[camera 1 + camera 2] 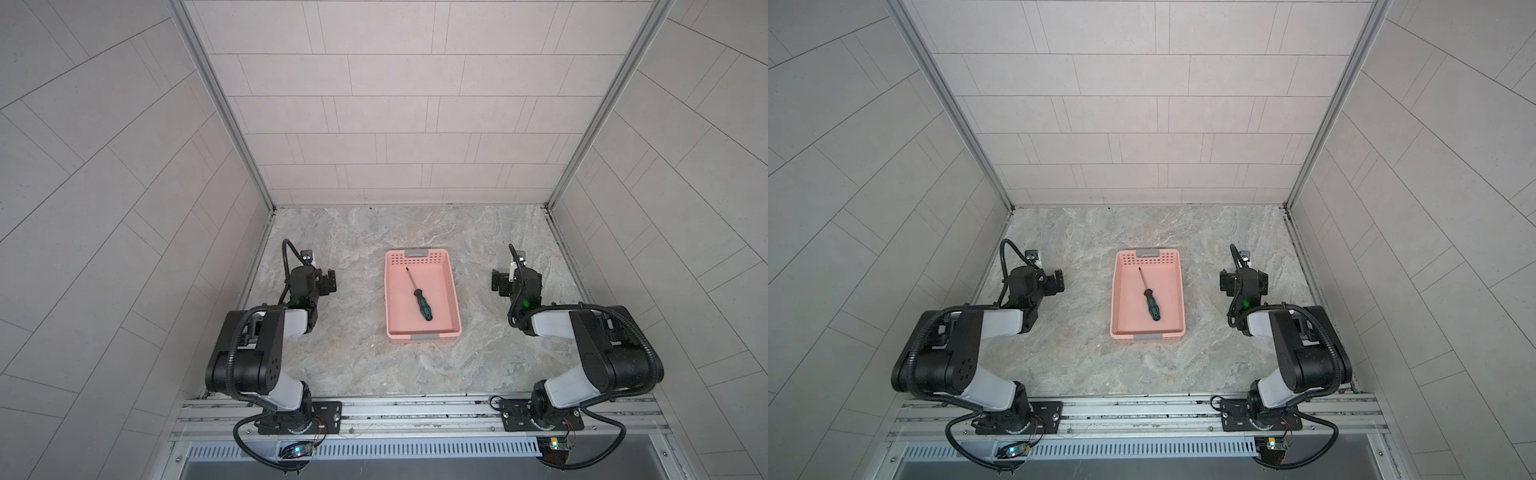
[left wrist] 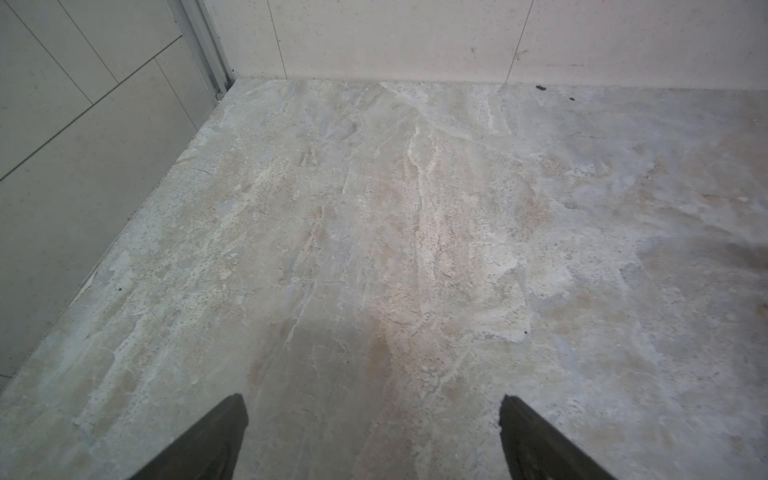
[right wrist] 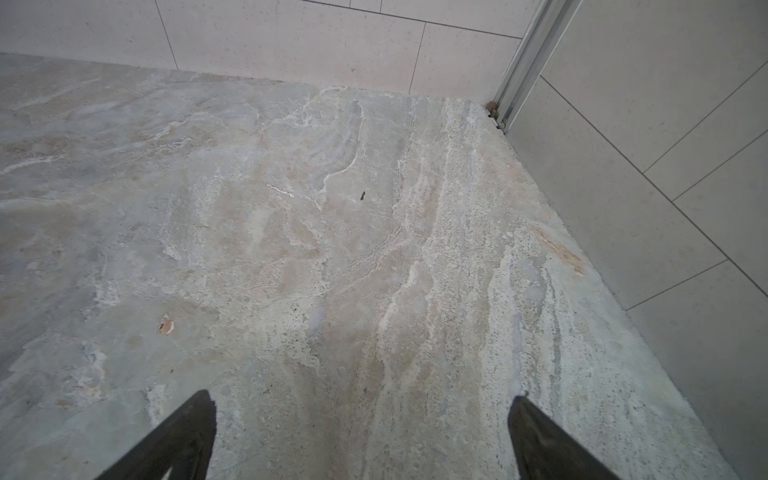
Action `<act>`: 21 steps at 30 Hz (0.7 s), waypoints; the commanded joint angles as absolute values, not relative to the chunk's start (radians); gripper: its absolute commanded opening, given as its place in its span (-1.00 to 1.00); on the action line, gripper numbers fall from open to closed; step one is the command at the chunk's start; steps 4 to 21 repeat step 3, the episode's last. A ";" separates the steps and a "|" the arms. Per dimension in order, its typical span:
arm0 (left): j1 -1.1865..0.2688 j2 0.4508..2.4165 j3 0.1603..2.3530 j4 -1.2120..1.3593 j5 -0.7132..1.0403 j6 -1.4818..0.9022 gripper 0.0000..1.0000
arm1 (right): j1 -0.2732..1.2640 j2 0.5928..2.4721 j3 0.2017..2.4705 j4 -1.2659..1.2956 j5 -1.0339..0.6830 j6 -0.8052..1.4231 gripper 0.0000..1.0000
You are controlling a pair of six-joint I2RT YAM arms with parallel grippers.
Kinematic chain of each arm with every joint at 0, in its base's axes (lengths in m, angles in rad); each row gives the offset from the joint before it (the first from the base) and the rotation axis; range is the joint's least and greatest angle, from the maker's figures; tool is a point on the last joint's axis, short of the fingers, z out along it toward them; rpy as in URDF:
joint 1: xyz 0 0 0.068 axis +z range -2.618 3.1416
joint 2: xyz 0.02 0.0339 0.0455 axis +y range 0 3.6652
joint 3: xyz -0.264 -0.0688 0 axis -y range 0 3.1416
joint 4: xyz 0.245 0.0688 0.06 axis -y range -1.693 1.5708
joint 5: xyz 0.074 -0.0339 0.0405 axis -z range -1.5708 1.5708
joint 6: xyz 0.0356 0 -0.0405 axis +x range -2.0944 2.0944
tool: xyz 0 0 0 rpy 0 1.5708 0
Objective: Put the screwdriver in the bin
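Note:
The salmon-pink bin [image 1: 441,286] [image 1: 1169,284] stands in the middle of the marble table in both top views. The screwdriver [image 1: 423,305] [image 1: 1152,305] lies flat inside it, teal-and-black handle toward the near end, thin shaft pointing to the far left corner. My left gripper [image 1: 329,281] [image 1: 1059,279] hovers left of the bin, well apart from it, open and empty. My right gripper [image 1: 496,283] [image 1: 1224,282] hovers on the bin's right side, also open and empty. In each wrist view, left gripper [image 2: 372,398] and right gripper [image 3: 362,395] frame only bare marble; bin and screwdriver are out of view there.
Tiled walls [image 1: 395,124] close the table at the back and on both sides, with metal corner posts [image 1: 266,195]. An aluminium rail [image 1: 415,415] carrying both arm bases runs along the front edge. Small dark specks [image 2: 540,87] lie by the back wall.

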State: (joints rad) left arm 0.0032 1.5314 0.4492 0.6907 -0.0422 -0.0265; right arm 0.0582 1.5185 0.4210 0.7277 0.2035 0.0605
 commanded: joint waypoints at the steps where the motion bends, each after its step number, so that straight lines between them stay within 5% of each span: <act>1: 0.000 1.531 0.460 0.698 -0.043 -0.021 1.00 | 0.061 1.513 0.437 0.716 0.215 0.049 0.99; 21: 0.000 1.532 0.463 0.695 -0.042 -0.021 0.99 | 0.066 1.517 0.441 0.714 0.225 0.046 0.99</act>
